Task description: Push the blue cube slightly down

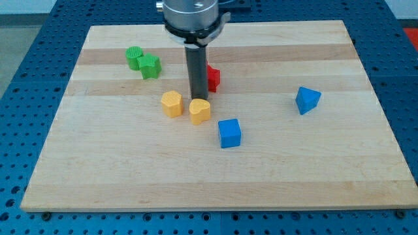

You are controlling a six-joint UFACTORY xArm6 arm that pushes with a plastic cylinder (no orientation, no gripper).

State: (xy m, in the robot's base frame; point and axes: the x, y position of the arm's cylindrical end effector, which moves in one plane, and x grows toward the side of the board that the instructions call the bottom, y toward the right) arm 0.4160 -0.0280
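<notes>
A: Where's my tip (196,98) rn?

B: Just above the yellow heart-shaped block (200,111), touching its top edge or nearly so, can't tell which. It's a bare rod, nothing to open or shut, holding nothing. The rod hides part of the red block (213,79) behind it, toward the board's top edge.

A: And the blue cube (229,133)?

B: Near the board's middle, a bit toward the bottom edge, sitting free. It's below and to the view's right of my tip, w/ the yellow heart between them, more or less.

A: So why's the tip parked up there?

B: Prob. bc a downward push needs the tip on the cube's top side first. It's already farther up the view than the cube, but too far to the view's left. I'd say it needs to shift right before going down, else it shoves the heart instead.

A: Other stuff in the way?

B: Not really. A second yellow block (172,104) sits just left of the heart. Two green blocks (144,62) touch each other near the top-left corner. A blue pyramid-like block (307,100) is well apart toward the right edge. Space below the cube is open wooden board (196,183), so a slight nudge down should hit nothing.
</notes>
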